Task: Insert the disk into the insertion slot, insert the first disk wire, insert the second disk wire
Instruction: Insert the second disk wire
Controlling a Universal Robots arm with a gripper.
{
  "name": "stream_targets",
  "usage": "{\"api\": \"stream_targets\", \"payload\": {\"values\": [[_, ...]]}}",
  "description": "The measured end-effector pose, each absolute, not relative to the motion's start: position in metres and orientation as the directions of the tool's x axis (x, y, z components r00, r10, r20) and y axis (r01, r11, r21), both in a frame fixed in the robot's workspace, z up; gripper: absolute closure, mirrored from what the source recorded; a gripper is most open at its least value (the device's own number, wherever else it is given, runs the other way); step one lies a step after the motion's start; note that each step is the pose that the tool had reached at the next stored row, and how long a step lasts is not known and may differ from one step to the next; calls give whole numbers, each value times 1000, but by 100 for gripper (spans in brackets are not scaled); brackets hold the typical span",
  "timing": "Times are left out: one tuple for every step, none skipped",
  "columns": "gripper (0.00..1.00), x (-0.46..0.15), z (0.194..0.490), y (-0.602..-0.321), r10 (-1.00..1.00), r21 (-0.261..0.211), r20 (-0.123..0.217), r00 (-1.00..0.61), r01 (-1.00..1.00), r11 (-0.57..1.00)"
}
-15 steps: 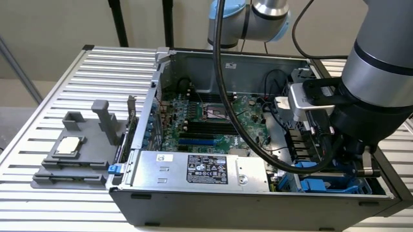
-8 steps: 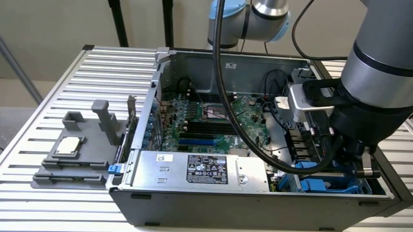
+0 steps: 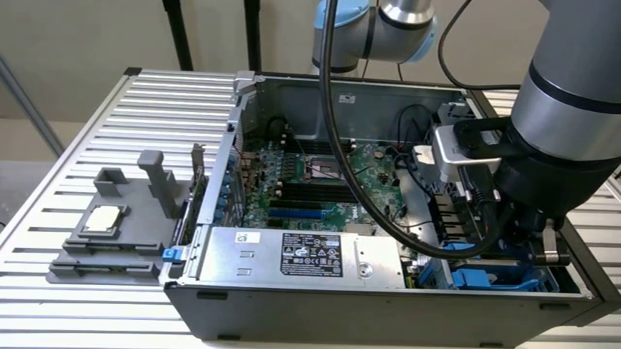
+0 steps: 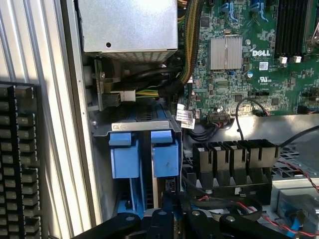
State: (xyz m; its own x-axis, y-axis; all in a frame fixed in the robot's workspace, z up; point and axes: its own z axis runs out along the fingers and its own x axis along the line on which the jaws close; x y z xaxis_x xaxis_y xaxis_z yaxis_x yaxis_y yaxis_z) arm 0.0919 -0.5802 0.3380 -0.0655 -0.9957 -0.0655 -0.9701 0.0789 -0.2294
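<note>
A: Lower right of the exterior view, inside the case (image 3: 388, 313), is that where the arm (image 3: 572, 109) sits?
B: Yes. Its wrist is down over the drive cage (image 4: 99, 130). A thick black cable (image 3: 331, 109) loops across the motherboard (image 3: 310, 182) on its way there.
A: And the grip?
B: In the wrist view the gripper (image 4: 175, 223) is close over the cage mouth. It's nearly closed. Can't tell whether it's holding something.
A: Where's the drive?
B: The disk (image 4: 164, 159) is seated in the slot (image 4: 162, 124), standing on edge. Its blue tab is at the cage mouth, with a grey metal edge showing under it. It's the nearest thing to the gripper.
A: Is it alone in there?
B: No. A second blue frame (image 4: 124, 159) sits just beside it in the same cage, parallel.
A: Wires?
B: Bundles run from the power supply (image 4: 127, 25) toward the cage. Thin red-and-black leads (image 4: 299, 174) lie near a black bracket (image 4: 234, 159) beside the cage. Can't tell if any wire is plugged into the disk.
A: Anything outside the case?
B: At the exterior view's left, a grey fixture (image 3: 107, 254) stands on the slatted table (image 3: 58, 320). A square chip (image 3: 105, 218) rests in it, well apart from the case.
</note>
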Motion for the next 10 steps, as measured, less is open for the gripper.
{"api": "stream_targets", "payload": {"values": [[84,92,338,-580,-996,-229,-65,-65,-970,79],[84,92,338,-580,-996,-229,-64,-65,-970,79],[84,92,338,-580,-996,-229,-64,-66,-970,79],[84,92,338,-580,-996,-229,-62,-66,-970,78],[84,92,338,-580,-996,-229,-61,-66,-970,78],[84,92,338,-580,-996,-228,-60,-66,-970,78],[84,92,338,-580,-996,-228,-59,-66,-971,77],[84,92,338,-580,-996,-228,-58,-66,-971,77],[84,92,338,-580,-996,-228,-58,-66,-971,77],[84,92,337,-580,-996,-228,-58,-66,-971,77]]}}
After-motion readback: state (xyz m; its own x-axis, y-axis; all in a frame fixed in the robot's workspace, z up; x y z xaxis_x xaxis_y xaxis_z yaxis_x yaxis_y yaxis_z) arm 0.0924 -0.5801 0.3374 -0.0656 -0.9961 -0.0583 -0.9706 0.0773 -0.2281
